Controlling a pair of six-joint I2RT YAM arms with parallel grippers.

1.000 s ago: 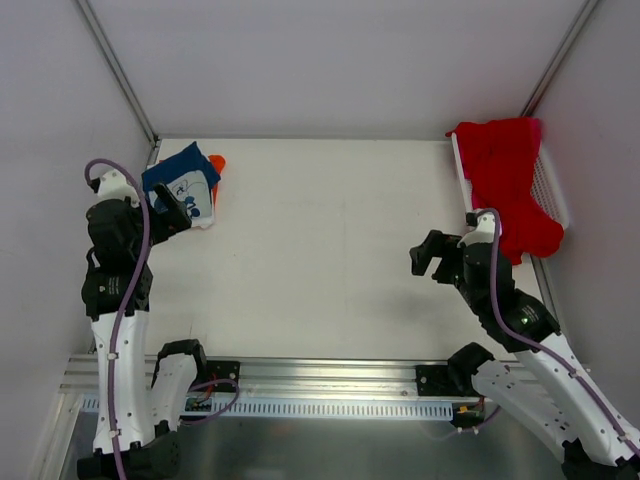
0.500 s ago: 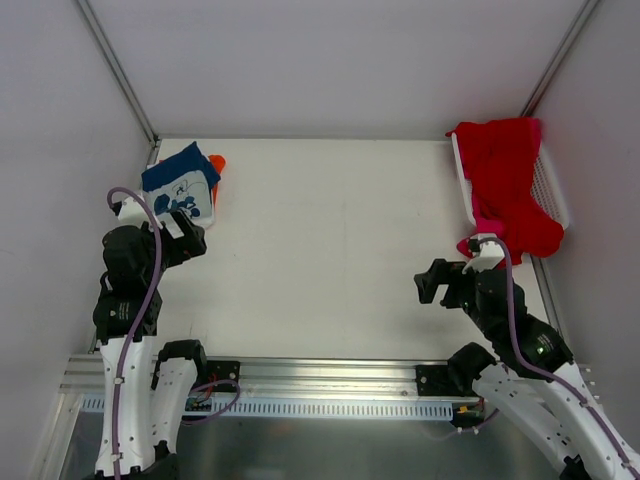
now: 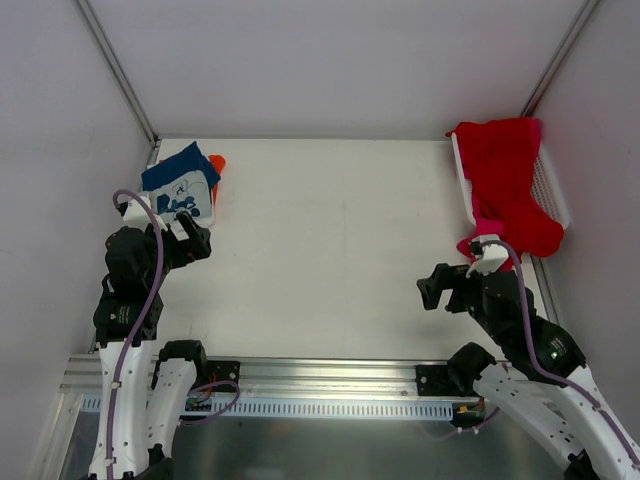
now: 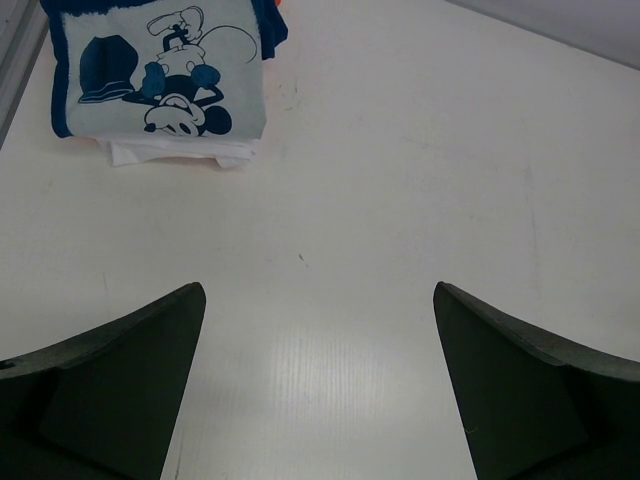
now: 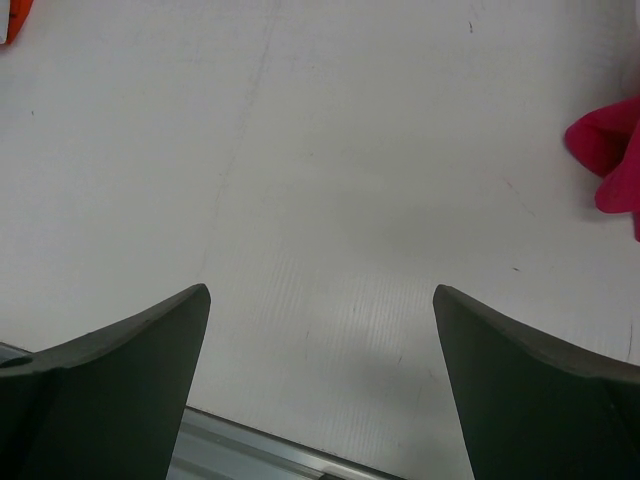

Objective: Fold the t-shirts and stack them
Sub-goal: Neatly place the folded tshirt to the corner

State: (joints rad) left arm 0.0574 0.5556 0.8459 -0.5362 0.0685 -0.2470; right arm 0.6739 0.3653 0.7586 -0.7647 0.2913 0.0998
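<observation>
Both claws (image 3: pixel 193 238) (image 3: pixel 432 291) back — three-shirt stack (image 3: pixel 184 182), two loose shirts (image 3: pixel 506 180) (image 3: pixel 478 232)

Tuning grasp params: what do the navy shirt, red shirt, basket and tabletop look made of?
Navy t-shirt: soft matte knit cloth, limp folded edges. Red t-shirt: similar matte cloth, draped wrinkled over the basket. That basket: white mesh, plastic or coated wire, unclear. Table: white, smooth, faintly ribbed sheet, probably plastic board.

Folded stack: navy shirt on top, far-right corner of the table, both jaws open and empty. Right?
No. The folded stack, navy shirt on top, sits in the far-left corner, as the top external view shows. Far right holds the red shirt draped over the basket. Both jaws are open and empty.
</observation>
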